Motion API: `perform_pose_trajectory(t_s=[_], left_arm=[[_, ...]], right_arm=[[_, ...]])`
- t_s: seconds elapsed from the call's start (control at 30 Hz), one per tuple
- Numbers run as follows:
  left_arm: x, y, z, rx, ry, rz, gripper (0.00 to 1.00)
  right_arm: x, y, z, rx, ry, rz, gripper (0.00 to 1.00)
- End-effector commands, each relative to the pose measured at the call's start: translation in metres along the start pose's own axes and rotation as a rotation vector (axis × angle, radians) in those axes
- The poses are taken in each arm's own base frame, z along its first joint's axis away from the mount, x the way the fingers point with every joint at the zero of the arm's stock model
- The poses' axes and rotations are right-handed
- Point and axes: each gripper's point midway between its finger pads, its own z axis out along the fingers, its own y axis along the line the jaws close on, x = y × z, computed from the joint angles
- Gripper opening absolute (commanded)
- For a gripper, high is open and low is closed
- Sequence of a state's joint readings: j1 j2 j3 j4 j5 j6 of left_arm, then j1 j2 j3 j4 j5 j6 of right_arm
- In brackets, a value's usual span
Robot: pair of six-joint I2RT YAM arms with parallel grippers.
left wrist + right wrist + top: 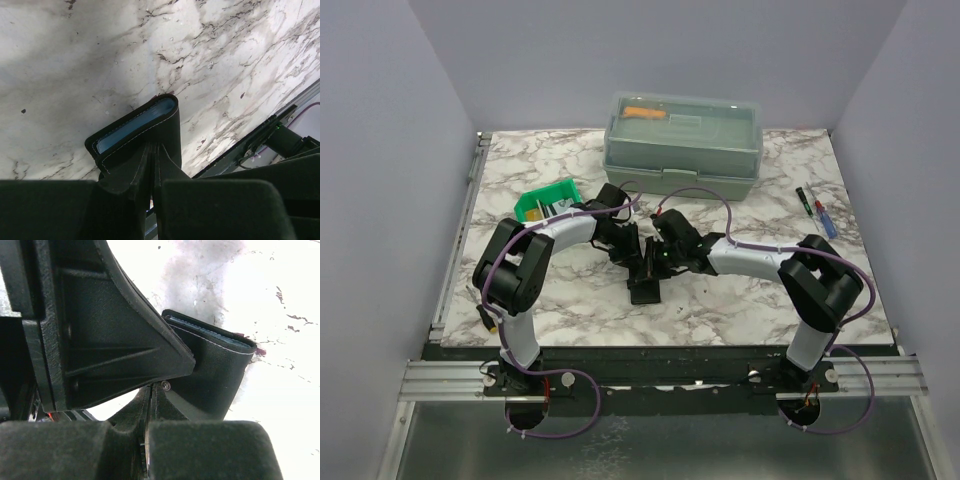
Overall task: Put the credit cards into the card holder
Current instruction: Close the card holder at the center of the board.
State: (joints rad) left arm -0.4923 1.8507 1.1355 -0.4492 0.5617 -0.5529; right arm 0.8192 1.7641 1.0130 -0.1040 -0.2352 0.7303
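Holding side: the left gripper (152, 157) was clamped on the card holder (142, 125), pressing a lower flap with almost no gap between its fingers.
Right gripper: the right gripper (150, 407) had its fingers together at the holder's other flap. Whether any leather was pinched in the seam could not be told.
Place: the holder sat between the 2 grippers over the middle of the counter (740, 305), a little toward its near edge. Whether it touched the marble could not be told.
Key relation: the holder stood straight out past each gripper's fingertips, the left arm reaching in from the counter's left side and the right arm from its right. Neither was nearer.
Long axis: in the left wrist view the fold ran from lower left to upper right, across the line of the fingers.
Facing: the layered edge, a thin blue-grey strip between black covers, was turned up toward the left wrist camera.
Credit cards: the strip could have been cards or pockets. Pale pieces in the green bin (548, 203), toward the far-left corner, were too small to name.
Next move, judged: the covers probably needed parting, each gripper pulling toward its own side across the fold.
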Motion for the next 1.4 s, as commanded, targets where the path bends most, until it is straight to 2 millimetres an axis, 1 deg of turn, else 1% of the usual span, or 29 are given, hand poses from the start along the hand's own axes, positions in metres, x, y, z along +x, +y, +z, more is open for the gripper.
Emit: perform_pose_trajectory(t_s=[0.0,0.27,0.4,0.67,0.83,1.13,1.27,1.37], left_arm=[[-0.005,0.005,0.006,-0.015,-0.006,0.016,0.09],[-0.006,0.005,0.007,-0.018,-0.005,0.018,0.09],[-0.006,0.005,0.007,-0.018,-0.003,0.018,0.09],[-0.006,0.006,0.008,-0.023,-0.002,0.019,0.08],[-0.006,0.007,0.007,-0.026,-0.004,0.018,0.08],[-0.006,0.009,0.006,-0.032,-0.006,0.02,0.08],[-0.006,0.01,0.006,-0.035,-0.006,0.018,0.07],[-0.006,0.011,0.006,-0.037,-0.004,0.019,0.07]], right_arm=[[-0.005,-0.002,-0.003,0.043,-0.017,-0.015,0.0],[-0.005,-0.01,-0.002,0.088,-0.02,-0.007,0.0],[-0.002,-0.014,0.0,0.102,-0.012,-0.001,0.0],[0.001,-0.014,0.003,0.094,0.001,0.002,0.0],[0.002,-0.019,0.004,0.114,0.003,0.009,0.0],[0.009,-0.028,0.008,0.129,0.02,0.019,0.0],[0.012,-0.035,0.007,0.136,0.02,0.03,0.0],[0.018,-0.042,0.007,0.134,0.026,0.037,0.0]])
